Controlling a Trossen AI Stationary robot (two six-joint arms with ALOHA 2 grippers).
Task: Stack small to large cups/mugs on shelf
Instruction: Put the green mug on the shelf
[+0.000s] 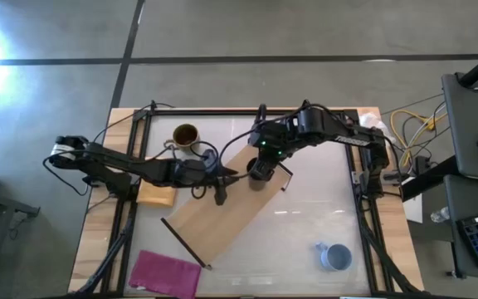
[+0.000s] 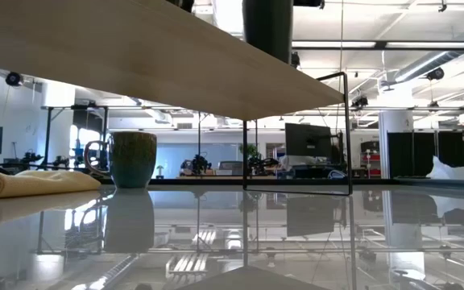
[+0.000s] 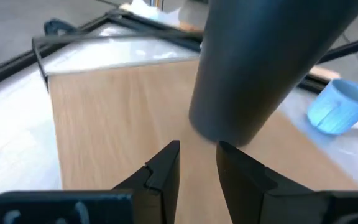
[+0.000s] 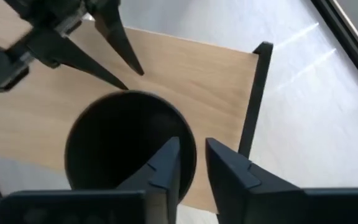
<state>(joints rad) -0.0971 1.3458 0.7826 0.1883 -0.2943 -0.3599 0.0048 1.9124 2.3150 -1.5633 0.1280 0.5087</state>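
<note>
The narrow black cup (image 1: 258, 176) stands upright over the far end of the light-wood shelf (image 1: 222, 212), released by my right gripper (image 4: 192, 152). In the low view its lower part (image 2: 268, 28) reaches down to the board (image 2: 135, 56). My left gripper (image 3: 197, 155) hovers open with a narrow gap just left of the cup (image 3: 253, 68), above the board, touching nothing. The mustard-brown mug (image 1: 185, 137) stands on the table beyond the shelf. The light blue-grey mug (image 1: 334, 256) sits near the right near corner. My right gripper is opening around the black cup's rim (image 4: 185, 124), one finger over the cup's mouth and one outside, not pinching the wall. The fingers come from above, pointing down. The cup is upright with its base on the shelf board.
An orange cloth (image 1: 156, 195) lies left of the shelf under my left arm. A magenta cloth (image 1: 164, 274) lies at the near edge. The shelf's black rails (image 2: 349, 133) stand on the table. Bare tabletop lies right of the shelf.
</note>
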